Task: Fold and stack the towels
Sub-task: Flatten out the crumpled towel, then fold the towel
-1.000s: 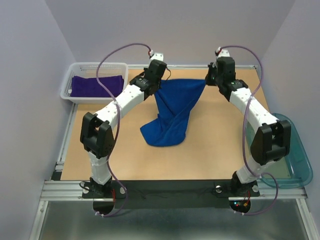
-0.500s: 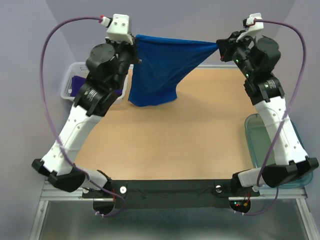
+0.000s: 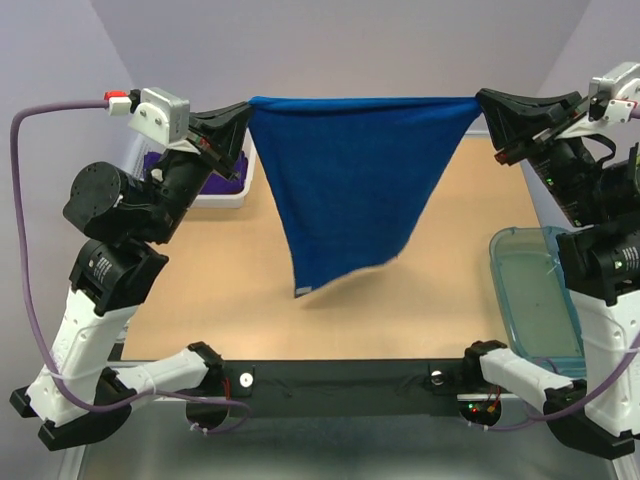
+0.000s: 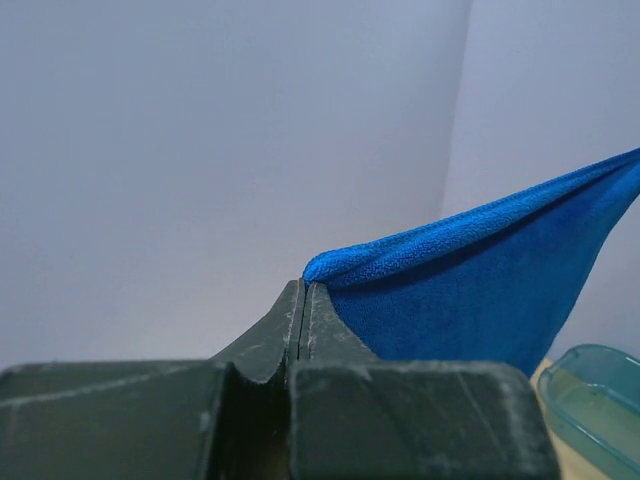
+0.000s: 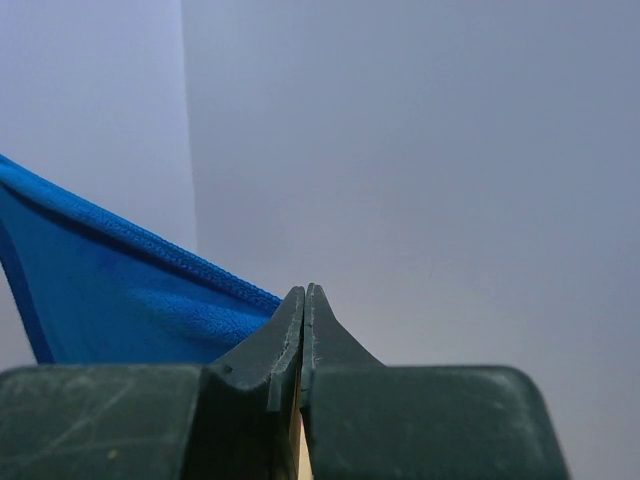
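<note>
The blue towel [image 3: 350, 190] hangs in the air between the two grippers, stretched by its upper edge. The left gripper [image 3: 243, 110] has its fingers pressed together on one top corner, and the right gripper [image 3: 483, 99] is pinched tight on the other. That taut edge runs straight across from one gripper to the other, level and side to side above the far part of the worktop [image 3: 440, 290]. From it the cloth drops and narrows, its right side slanting down from the right gripper to a low point that lies below and closer to the left gripper. The bottom edge is blurred, and whether it touches the worktop cannot be told. In the left wrist view the corner bunches right at the closed fingertips; in the right wrist view the hem leads into the closed tips from the left. Behind the left gripper sits a white basket [image 3: 222, 196] holding a purple towel [image 3: 234, 168]; below the right gripper stands a teal tub [image 3: 528, 300].
</note>
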`<state>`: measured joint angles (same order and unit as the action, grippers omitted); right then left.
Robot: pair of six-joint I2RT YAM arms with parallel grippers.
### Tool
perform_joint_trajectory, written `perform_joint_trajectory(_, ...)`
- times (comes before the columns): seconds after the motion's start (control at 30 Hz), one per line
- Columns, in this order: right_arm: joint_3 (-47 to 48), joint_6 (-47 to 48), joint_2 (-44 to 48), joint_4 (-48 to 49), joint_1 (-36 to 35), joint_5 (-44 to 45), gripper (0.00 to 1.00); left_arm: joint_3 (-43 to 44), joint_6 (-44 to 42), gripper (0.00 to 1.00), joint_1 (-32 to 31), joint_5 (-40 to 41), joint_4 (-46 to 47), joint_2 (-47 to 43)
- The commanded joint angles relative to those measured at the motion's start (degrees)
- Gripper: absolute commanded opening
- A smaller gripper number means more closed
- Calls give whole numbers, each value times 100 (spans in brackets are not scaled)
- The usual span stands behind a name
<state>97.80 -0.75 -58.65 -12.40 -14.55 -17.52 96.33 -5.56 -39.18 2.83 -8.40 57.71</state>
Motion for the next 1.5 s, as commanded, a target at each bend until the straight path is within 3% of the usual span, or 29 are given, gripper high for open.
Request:
perform_joint_trajectory(0.0,187,304,-190,-78,92,591,1,105,-7,0,95,481,331,-129)
perform_joint_trajectory(0.27,73,725,-1129,-52,92,1433,0,-272,195,0,235,1887,549,942)
perform_joint_trajectory(0.5,-349,1006,-2675,571,101,2085,1,-590,687,0,1430,1475,1165,2760)
perform_joint_trajectory(0.73,230,1271,-4407,1231,242,2095,0,1009,583,0,1826,1088,1306,5123)
perform_joint_trajectory(0.9,381,1534,-5163,1451,268,1787,0,1230,617,0,2037,781,1350,5794)
perform_joint_trajectory(1.1,-85,1570,-5236,1478,268,1374,0,738,592,0,2142,333,1578,5734)
perform_joint_trajectory(1.47,-1763,1087,-3805,1337,268,724,1,-984,749,0,2142,-326,1491,4469)
